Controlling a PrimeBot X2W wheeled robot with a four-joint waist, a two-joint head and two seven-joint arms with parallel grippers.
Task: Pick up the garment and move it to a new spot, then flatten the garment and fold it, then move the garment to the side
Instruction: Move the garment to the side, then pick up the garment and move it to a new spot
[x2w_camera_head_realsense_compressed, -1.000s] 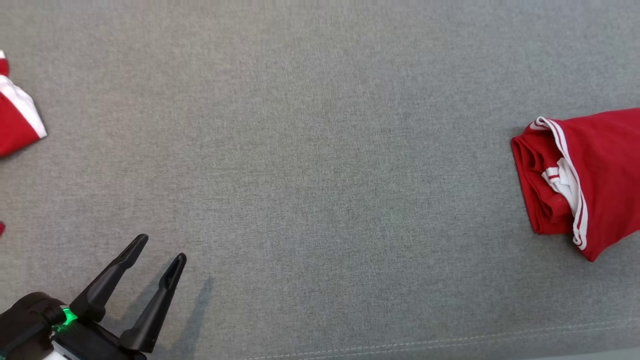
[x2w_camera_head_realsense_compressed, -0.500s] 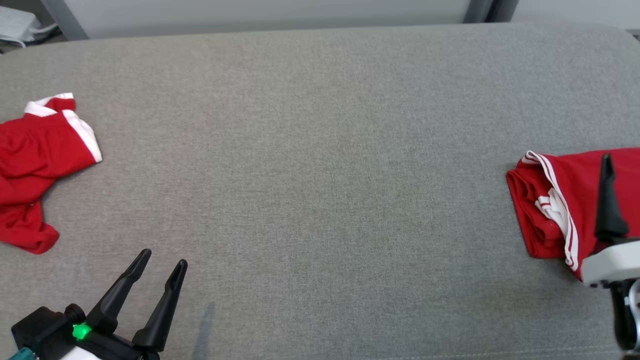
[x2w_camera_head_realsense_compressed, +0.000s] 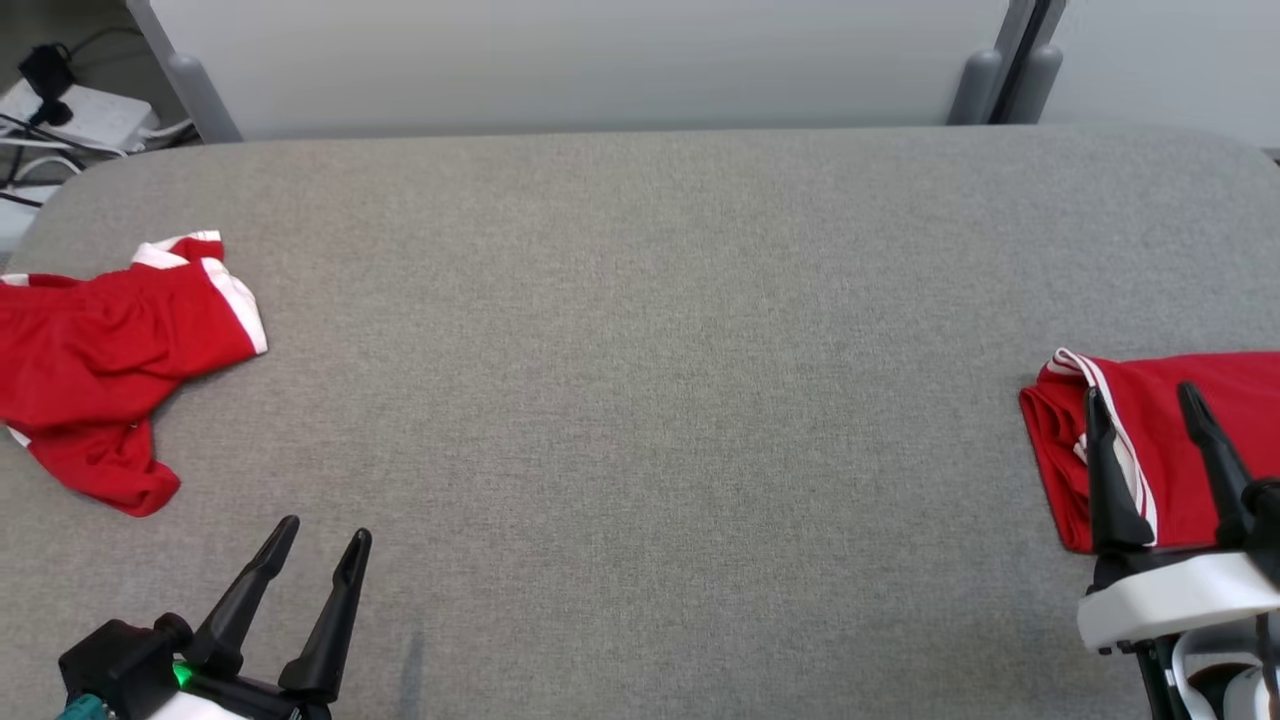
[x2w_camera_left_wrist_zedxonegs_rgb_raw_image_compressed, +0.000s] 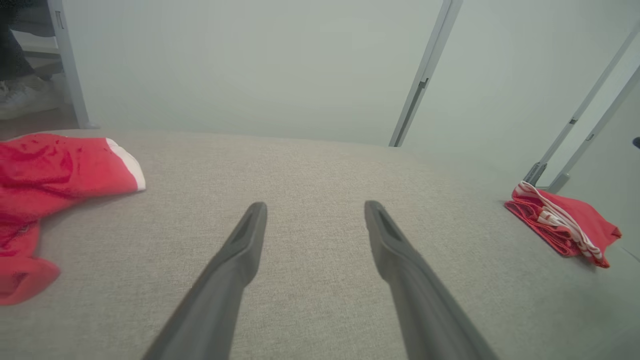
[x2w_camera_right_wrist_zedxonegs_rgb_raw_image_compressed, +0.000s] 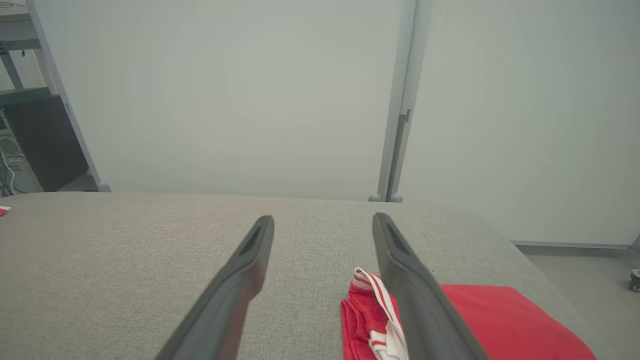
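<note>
left fingers (x2w_camera_head_realsense_compressed: 335, 610) spread, empty | right fingers (x2w_camera_head_realsense_compressed: 1107, 470) spread, empty, over folded red garment (x2w_camera_head_realsense_compressed: 1165, 420) | crumpled red garment (x2w_camera_head_realsense_compressed: 90, 350) left

The folded garment (x2w_camera_head_realsense_compressed: 1160, 430) runs off the head view's right edge, partly behind the right pincer (x2w_camera_head_realsense_compressed: 1138, 390); the crumpled garment (x2w_camera_head_realsense_compressed: 90, 340) is cut off at the left.

A grey tabletop (x2w_camera_head_realsense_compressed: 640, 300) stood before a pale wall (x2w_camera_head_realsense_compressed: 580, 60); a power strip (x2w_camera_head_realsense_compressed: 88, 112) lay beyond its left corner.

Camera: raised; the table's (x2w_camera_head_realsense_compressed: 640, 300) far edge and the wall (x2w_camera_head_realsense_compressed: 600, 60) are now seen.
Right gripper (x2w_camera_head_realsense_compressed: 1140, 392): come into view above the folded red garment (x2w_camera_head_realsense_compressed: 1170, 470).
</note>
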